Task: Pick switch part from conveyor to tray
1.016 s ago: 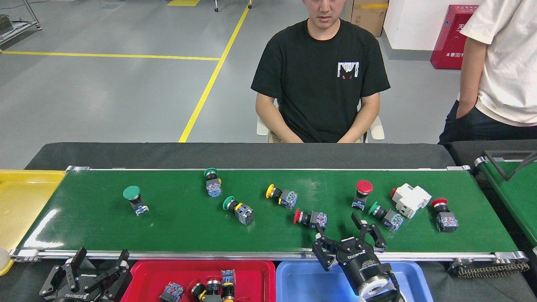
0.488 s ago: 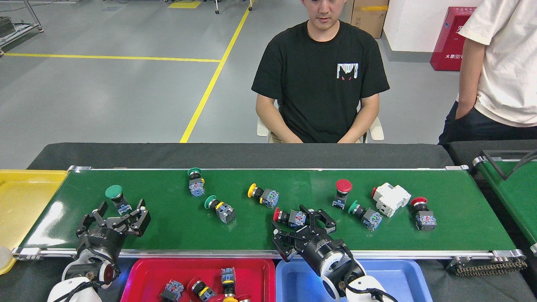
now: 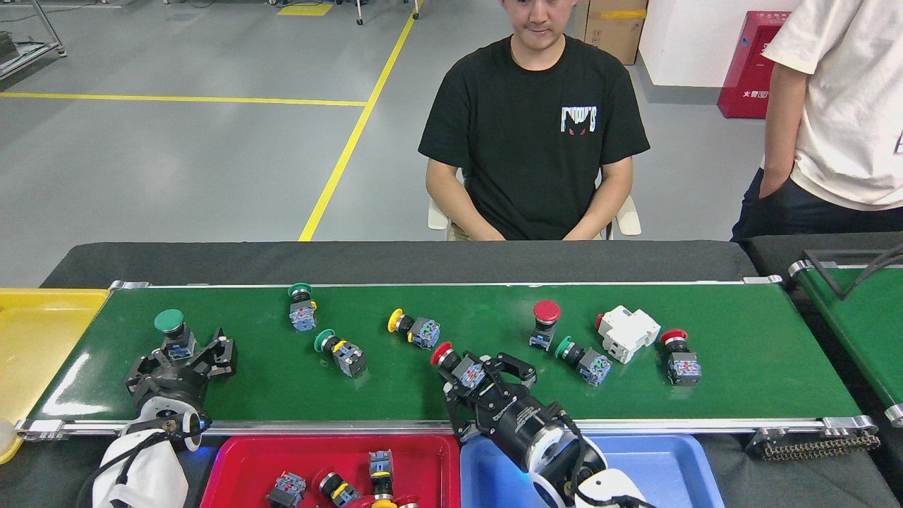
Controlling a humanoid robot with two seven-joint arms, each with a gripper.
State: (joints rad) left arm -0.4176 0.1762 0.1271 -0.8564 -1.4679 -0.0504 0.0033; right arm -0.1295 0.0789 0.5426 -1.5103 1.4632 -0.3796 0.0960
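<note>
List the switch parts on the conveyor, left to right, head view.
Green cap → green → green → yellow → red → red → green → white block → red.

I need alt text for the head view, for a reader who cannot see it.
Two robot grippers reach over a green conveyor carrying push-button switch parts: the right gripper straddles a red-capped switch, the left gripper a green-capped switch. A person in a black T-shirt sits behind.
</note>
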